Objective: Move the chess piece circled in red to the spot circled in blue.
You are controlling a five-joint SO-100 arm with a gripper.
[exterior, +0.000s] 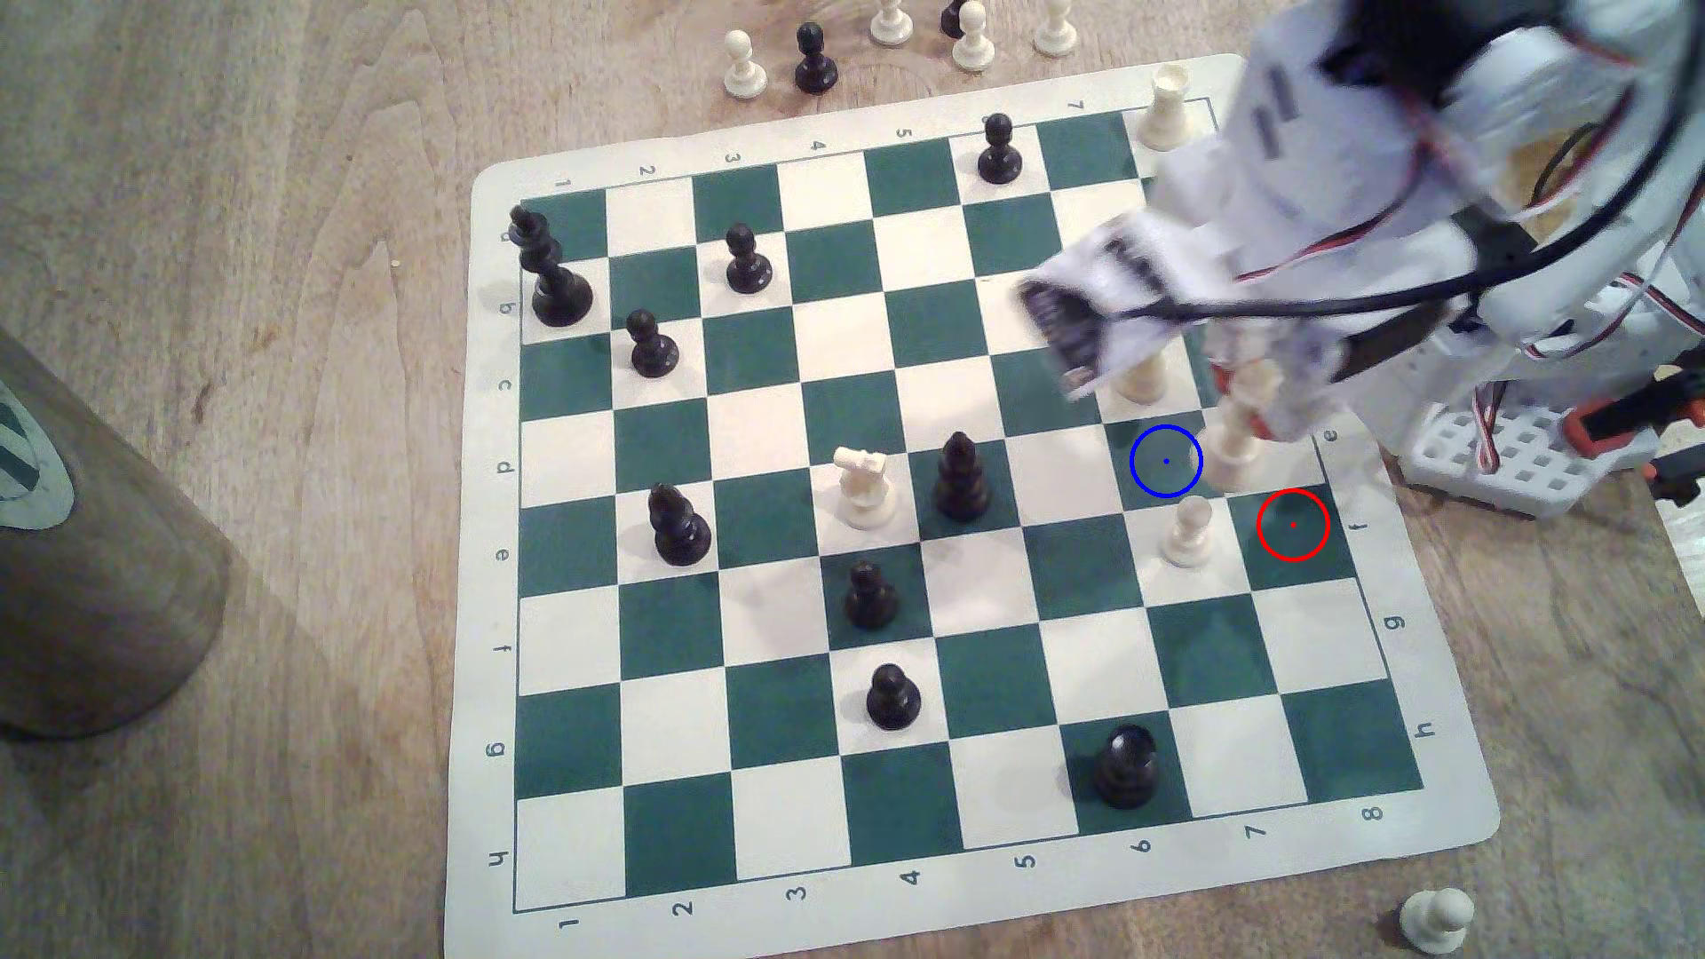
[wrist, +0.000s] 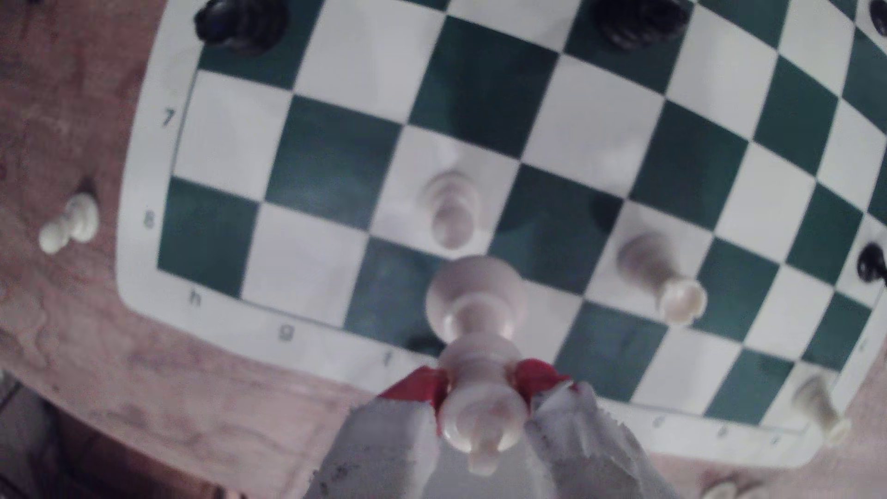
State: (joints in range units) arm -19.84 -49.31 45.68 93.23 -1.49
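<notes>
Table (exterior: 277, 230): wooden, under everything.
Board (exterior: 923, 572): green-and-cream mat, flat on the table, lettered and numbered along its edges.
Arm (exterior: 1384, 184): white, blurred, reaching in from the exterior view's right over the board's far corner.
Gripper (wrist: 480, 398): red-padded fingers (wrist: 533, 379) closed on the chess piece just below its crown.
Chess piece (wrist: 475, 336): tall, cream, upright in the grip; in the exterior view (exterior: 1232, 443) just right of the spot; whether the base touches the board cannot be told.
Spot (exterior: 1166, 461): green square under the blue ring, unoccupied.
Red ring (exterior: 1293, 525): on a bare green square near the board's right edge.
Cream pawn (exterior: 1187, 532): between the two rings, one row nearer the camera.
</notes>
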